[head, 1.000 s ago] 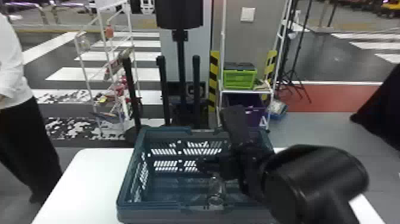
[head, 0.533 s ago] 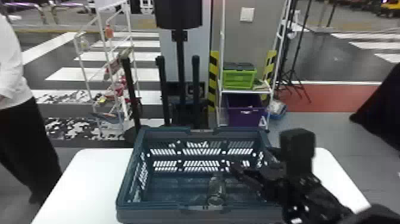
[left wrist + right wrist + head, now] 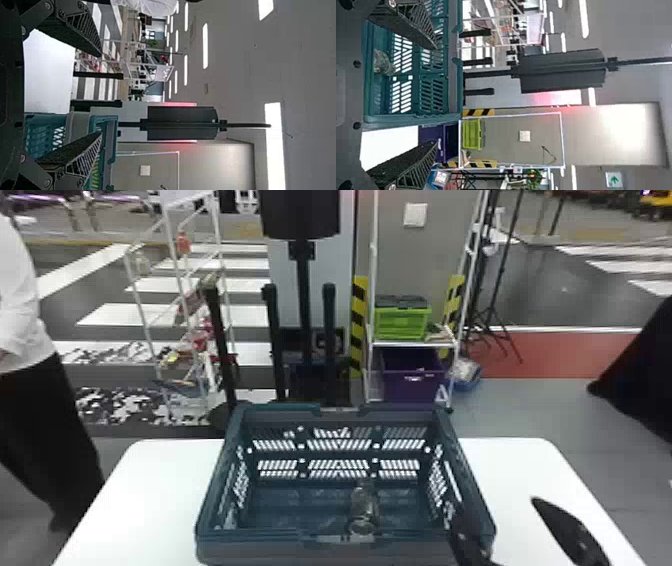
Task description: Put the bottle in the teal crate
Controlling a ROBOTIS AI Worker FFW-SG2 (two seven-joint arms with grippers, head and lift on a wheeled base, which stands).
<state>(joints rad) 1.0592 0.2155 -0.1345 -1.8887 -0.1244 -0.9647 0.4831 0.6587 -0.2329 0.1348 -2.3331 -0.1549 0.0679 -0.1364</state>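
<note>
Bottle (image 3: 364,510) is inside the teal crate (image 3: 210,515), near the wall which is closest to the robot, and no gripper touches it. The crate is on the white table (image 3: 145,475). Right gripper (image 3: 496,507) is at the near right corner of the crate; its jaws are wide apart, with nothing between them. Left gripper (image 3: 100,95), in the left wrist view, also has wide jaws, holding nothing.

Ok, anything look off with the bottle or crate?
Nothing stands out. The bottle is inside the crate, which looks straight-sided and undamaged, and I see no spill. The right gripper is open and empty; in the head view, one finger overlaps the crate's near right corner.
</note>
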